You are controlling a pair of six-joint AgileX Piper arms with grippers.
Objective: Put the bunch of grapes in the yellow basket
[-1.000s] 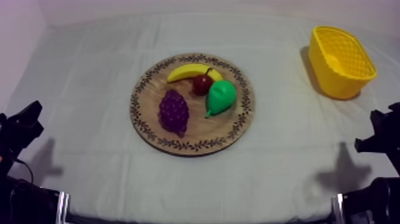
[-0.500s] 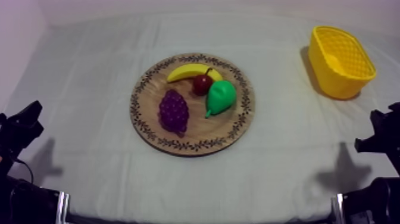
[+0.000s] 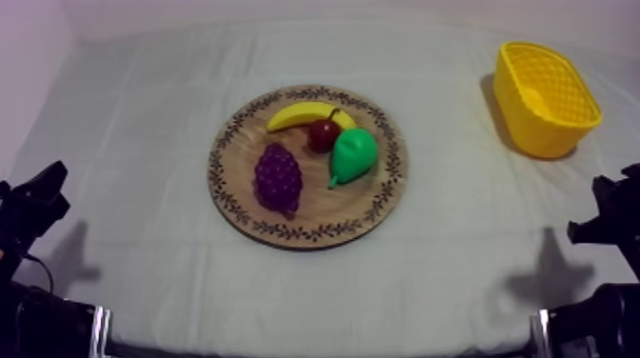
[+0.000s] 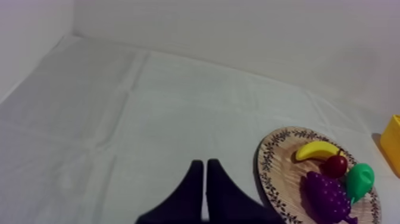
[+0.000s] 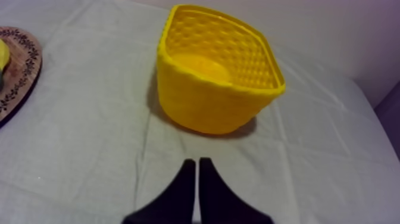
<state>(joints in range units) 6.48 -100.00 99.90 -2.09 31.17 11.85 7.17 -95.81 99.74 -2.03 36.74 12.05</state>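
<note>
Purple bunch of grapes (image 3: 278, 179) lies on the near left part of the round wooden board (image 3: 314, 234) at the centre of the table (image 3: 133, 133), well apart from the yellow basket (image 3: 530, 122) at the far right corner, while the left gripper (image 4: 205, 179) and the right gripper (image 5: 197, 179) rest with fingers pressed together, empty.

The top camera stands high at the near edge and looks down at a slant on the whole table (image 3: 143, 124), from well off. The left wrist camera sits low behind the left pincer (image 4: 205, 170), facing forward along the cloth; the wooden board (image 4: 286, 170) lies ahead to that pincer's right. The right wrist camera sits behind the right pincer (image 5: 197, 167), with the yellow basket (image 5: 202, 104) near, straight ahead. All three views share the board's rim and the basket.
</note>
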